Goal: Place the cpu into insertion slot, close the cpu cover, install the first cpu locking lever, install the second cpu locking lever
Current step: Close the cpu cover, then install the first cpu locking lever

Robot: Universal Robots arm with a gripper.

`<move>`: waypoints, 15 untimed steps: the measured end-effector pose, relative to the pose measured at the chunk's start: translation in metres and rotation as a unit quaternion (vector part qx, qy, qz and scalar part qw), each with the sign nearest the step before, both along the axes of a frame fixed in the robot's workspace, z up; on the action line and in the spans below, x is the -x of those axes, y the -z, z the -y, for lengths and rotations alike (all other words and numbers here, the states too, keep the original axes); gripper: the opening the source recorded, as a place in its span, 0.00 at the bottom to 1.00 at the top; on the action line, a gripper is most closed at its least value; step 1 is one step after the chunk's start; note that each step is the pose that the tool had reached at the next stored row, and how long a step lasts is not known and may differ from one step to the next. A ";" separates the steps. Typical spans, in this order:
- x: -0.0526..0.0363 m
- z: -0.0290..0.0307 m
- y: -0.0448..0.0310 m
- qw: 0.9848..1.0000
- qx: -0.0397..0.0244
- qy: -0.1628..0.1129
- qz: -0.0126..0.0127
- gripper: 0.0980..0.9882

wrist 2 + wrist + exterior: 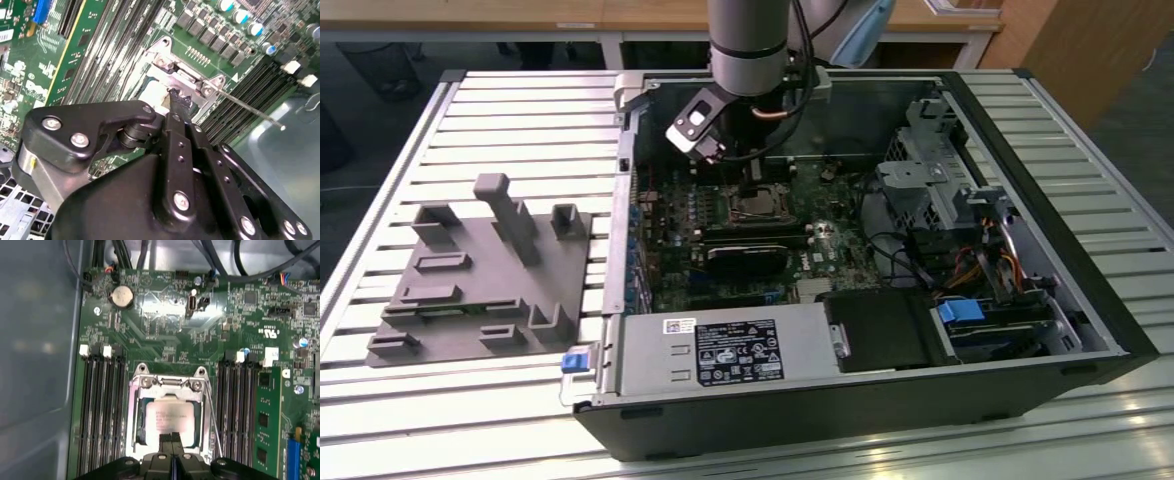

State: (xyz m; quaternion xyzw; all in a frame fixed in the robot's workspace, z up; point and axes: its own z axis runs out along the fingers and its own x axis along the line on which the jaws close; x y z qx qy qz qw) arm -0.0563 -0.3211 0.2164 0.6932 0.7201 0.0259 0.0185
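The cpu point(170, 415), a silvery square chip, lies in the insertion slot point(754, 206) on the green motherboard point(165, 335). The cpu cover point(134, 410), a silvery frame, lies flat around the chip. A thin metal locking lever point(214, 420) runs along one side of the socket. In the second wrist view this lever point(250, 107) sticks out free over the memory slots. My gripper point(172, 436) is shut with nothing between its black fingers. Its tips point(176, 97) sit just over the cover's near edge. In the exterior view the gripper point(744, 160) hangs above the socket inside the open case.
Long black memory slots point(102, 405) flank the socket, with a green memory stick point(267, 420) in one. A black block point(747, 258) sits just in front of the socket. A power supply point(720, 350), drive cage point(934, 170) and cables point(974, 270) crowd the case. A grey fixture point(487, 270) stands outside it.
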 end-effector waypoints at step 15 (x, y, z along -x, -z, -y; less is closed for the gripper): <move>-0.0099 0.0000 0.0000 1.000 0.000 0.000 0.000 0.01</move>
